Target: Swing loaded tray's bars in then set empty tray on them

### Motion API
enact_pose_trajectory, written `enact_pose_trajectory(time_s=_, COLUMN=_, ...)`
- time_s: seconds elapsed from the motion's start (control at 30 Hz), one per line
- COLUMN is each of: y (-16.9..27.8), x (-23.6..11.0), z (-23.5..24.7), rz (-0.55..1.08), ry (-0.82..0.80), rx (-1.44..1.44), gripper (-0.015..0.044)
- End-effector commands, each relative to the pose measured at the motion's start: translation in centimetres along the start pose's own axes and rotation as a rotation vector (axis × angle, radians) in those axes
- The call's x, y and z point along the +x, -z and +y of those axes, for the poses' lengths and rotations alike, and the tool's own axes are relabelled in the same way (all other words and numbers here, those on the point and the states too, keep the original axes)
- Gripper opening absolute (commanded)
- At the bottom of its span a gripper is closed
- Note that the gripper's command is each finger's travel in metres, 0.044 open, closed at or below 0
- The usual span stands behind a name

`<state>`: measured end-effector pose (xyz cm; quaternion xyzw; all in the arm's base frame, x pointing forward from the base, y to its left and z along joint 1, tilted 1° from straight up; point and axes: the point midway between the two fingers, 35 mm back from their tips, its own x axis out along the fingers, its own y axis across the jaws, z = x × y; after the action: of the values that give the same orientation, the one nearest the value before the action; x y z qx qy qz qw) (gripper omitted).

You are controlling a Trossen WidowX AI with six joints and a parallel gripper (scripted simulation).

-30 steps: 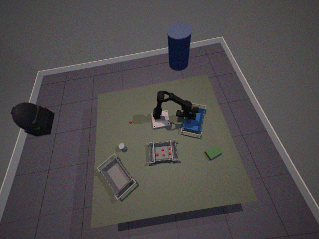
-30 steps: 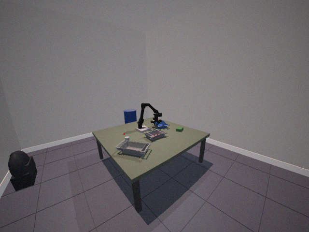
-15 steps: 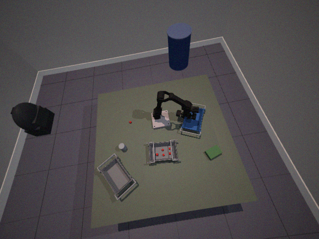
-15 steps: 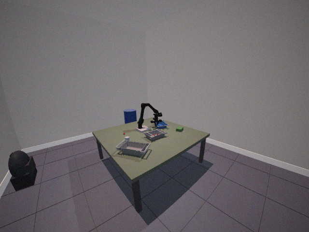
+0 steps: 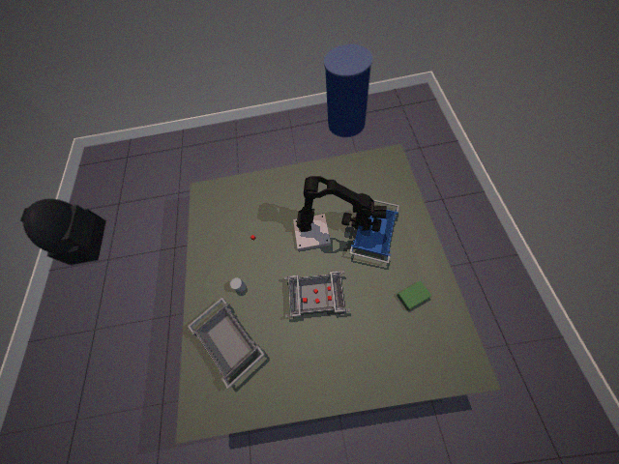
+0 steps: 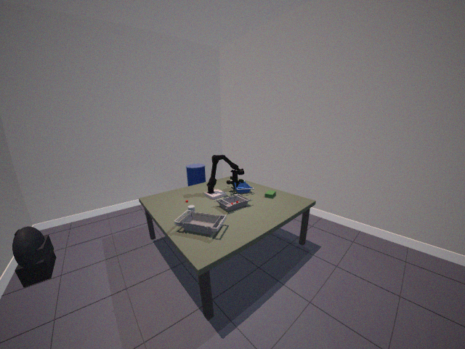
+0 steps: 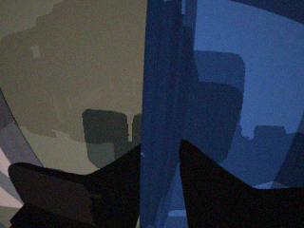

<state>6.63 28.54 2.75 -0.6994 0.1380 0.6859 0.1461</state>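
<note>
The loaded grey tray (image 5: 315, 307) (image 6: 234, 206) holds several red blocks (image 5: 315, 291) and stands upright at mid-table. Its two wire bars (image 5: 298, 295) (image 5: 334, 292) lie in across its top, one near each end. The empty blue tray (image 5: 373, 245) (image 6: 244, 190) (image 7: 271, 71) stands beside the robot base, its wire bars out at its ends. My gripper (image 5: 358, 228) (image 6: 235, 186) (image 7: 167, 143) points down at the blue tray's long side nearest the base. It is shut on that side wall, one finger outside and one inside. The fingertips' lower ends are hidden in the top and exterior views.
A larger empty grey tray (image 5: 228, 340) (image 6: 198, 224) stands near the table's left edge. A white cup-like cylinder (image 5: 236, 285) (image 6: 191, 208) is beside it. A single red block (image 5: 252, 237) (image 6: 186, 201) lies left of the base. A green block (image 5: 414, 295) (image 6: 270, 194) lies on the right.
</note>
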Motion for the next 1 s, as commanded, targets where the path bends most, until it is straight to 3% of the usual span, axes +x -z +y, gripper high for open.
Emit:
enact_pose_trajectory(time_s=0.0, y=0.0, x=-1.9, z=-0.1, rz=-0.001, ry=0.002, rx=-0.002, gripper=0.0)
enact_pose_trajectory(time_s=0.3, y=0.0, x=-6.9, z=0.2, rz=-0.001, ry=0.002, rx=-0.002, gripper=0.0)
enact_pose_trajectory(time_s=0.63, y=0.0, x=-7.1, z=0.1, rz=-0.001, ry=0.002, rx=-0.002, gripper=0.0)
enact_pose_trajectory(time_s=0.97, y=-0.3, x=-10.1, z=-1.6, rz=-0.001, ry=0.003, rx=-0.002, gripper=0.0)
